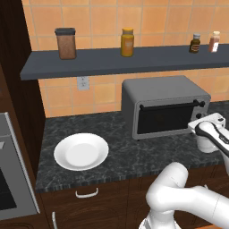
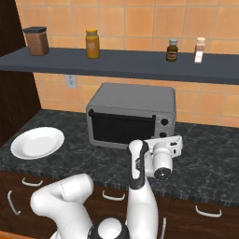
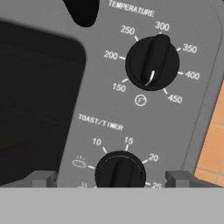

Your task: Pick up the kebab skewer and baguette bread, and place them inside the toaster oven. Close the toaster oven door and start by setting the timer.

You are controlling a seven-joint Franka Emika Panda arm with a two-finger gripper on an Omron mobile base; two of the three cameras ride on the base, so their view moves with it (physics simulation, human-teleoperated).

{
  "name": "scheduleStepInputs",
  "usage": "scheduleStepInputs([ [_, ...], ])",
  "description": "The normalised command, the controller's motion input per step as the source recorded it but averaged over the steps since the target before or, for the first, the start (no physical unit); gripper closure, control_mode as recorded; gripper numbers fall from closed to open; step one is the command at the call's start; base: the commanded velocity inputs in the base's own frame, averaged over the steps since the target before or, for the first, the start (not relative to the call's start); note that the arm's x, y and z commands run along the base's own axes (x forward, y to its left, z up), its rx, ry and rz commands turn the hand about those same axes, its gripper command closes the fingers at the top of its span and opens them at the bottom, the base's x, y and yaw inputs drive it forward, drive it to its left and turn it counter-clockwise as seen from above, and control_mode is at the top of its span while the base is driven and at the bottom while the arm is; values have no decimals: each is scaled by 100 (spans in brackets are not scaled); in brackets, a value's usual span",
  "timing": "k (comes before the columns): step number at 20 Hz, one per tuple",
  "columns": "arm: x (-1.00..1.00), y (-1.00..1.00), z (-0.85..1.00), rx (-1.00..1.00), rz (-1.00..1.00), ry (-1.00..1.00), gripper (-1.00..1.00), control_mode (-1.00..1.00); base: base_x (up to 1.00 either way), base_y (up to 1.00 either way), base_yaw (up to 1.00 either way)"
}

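Note:
The grey toaster oven (image 1: 165, 89) (image 2: 133, 100) stands on the dark counter with its glass door (image 1: 163, 118) (image 2: 121, 128) shut. My gripper (image 3: 111, 179) is open right in front of the oven's right-hand control panel. Its two fingertips (image 3: 41, 178) flank the TOAST/TIMER knob (image 3: 120, 171) without touching it. The TEMPERATURE knob (image 3: 152, 62) sits above it. From the base cameras my hand (image 1: 206, 129) (image 2: 161, 154) hangs at the oven's right front corner. The kebab skewer and baguette bread are out of view.
An empty white plate (image 1: 81, 151) (image 2: 37, 142) lies on the counter left of the oven. A grey shelf (image 1: 112, 60) above carries several jars and bottles. A steel wall oven (image 1: 9, 179) stands at the far left.

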Motion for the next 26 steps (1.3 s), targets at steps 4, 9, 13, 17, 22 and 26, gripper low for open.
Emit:
scheduleStepInputs([
  [4,0,0,0,0,-2,-2,-100,-100,0,0,0],
  [9,0,0,0,0,-2,0,-100,-100,0,0,0],
  [13,0,0,0,0,-3,0,-100,-100,0,0,0],
  [17,0,0,6,0,-3,-2,-100,-100,0,0,0],
  [22,0,-3,10,0,-3,0,-100,-100,0,0,0],
  [26,-4,0,0,0,-3,0,-100,-100,0,0,0],
])
